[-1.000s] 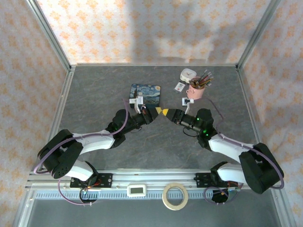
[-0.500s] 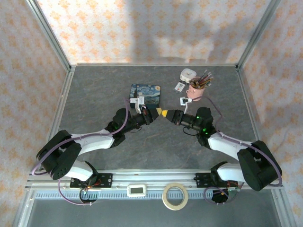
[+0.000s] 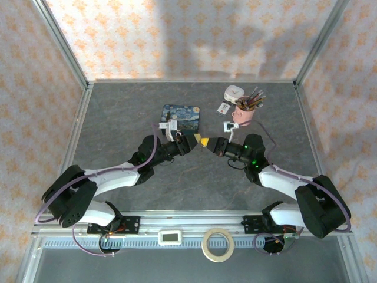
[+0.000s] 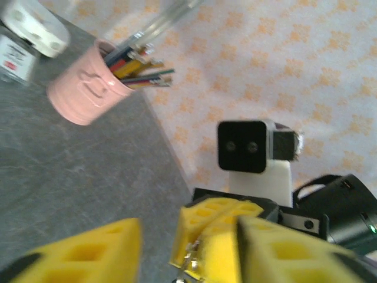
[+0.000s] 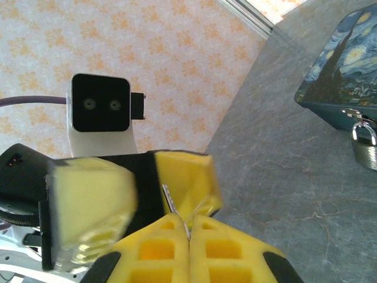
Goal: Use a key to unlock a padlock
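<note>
- Two yellow-fingered grippers: one left gripper [image 3: 189,140] and one right gripper [image 3: 204,141].
- One padlock [image 5: 365,148].
- One key [image 5: 170,199].
- One blue starry tin [image 3: 181,117].
- One pink cup [image 3: 242,115].
- A bunch of coloured pencils [image 4: 138,62] in the cup, too crowded to count exactly.
- One white round case [image 3: 234,92].
- One small card [image 3: 223,108].
- One tape roll [image 3: 216,244].
- One small white device [image 3: 171,237].

I see my left gripper [image 4: 189,229] parted at six o'clock, the right gripper [image 4: 207,247] closed between its yellow fingers — pink metal cup of coloured pencils [image 4: 88,94] at ten.
</note>
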Controlling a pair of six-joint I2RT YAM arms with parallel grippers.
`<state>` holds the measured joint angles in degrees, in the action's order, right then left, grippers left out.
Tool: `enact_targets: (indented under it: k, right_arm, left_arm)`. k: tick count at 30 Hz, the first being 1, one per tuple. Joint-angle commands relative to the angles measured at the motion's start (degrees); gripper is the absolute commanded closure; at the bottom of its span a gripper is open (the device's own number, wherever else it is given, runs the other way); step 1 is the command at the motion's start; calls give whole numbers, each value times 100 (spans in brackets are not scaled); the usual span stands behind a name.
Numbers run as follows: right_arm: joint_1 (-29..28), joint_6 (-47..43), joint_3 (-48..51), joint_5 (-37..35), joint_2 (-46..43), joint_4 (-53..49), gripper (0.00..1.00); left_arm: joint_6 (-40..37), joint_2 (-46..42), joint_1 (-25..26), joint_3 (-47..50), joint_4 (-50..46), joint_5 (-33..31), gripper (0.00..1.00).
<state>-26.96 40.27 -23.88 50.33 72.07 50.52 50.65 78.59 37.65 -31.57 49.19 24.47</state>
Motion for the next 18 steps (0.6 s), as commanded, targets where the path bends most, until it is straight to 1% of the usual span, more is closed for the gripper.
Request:
enact_targets:
  k: [1,3,6,8,12,18]
  right_arm:
    - [-11,-345,24,-395,-95,-339,100]
    - [-13,-514,-9,-660,-88,-691,100]
    - [-16,-664,-20,-938,-54,-994,100]
    - [-18,-746,-37,-1047,-44,-1145,100]
    - [-13,-918,-91,-1358,-79,-1528,100]
    - [-24,-998,-80,-1436,-197,-1717,100]
  left_arm:
    - [-389,-277,-452,261,-784,-805,33]
    - [-518,-158,-792,274,-1306,-1022,33]
    - [-785,231,-1053,187,-1657,-1043,34]
    - [-961,565,-1101,-19,-1892,-1006,34]
    - [-1301,1334,-1124,-672,-2595,-1163,33]
    - [-1658,2197,-1140,-1434,-3043,-1282,33]
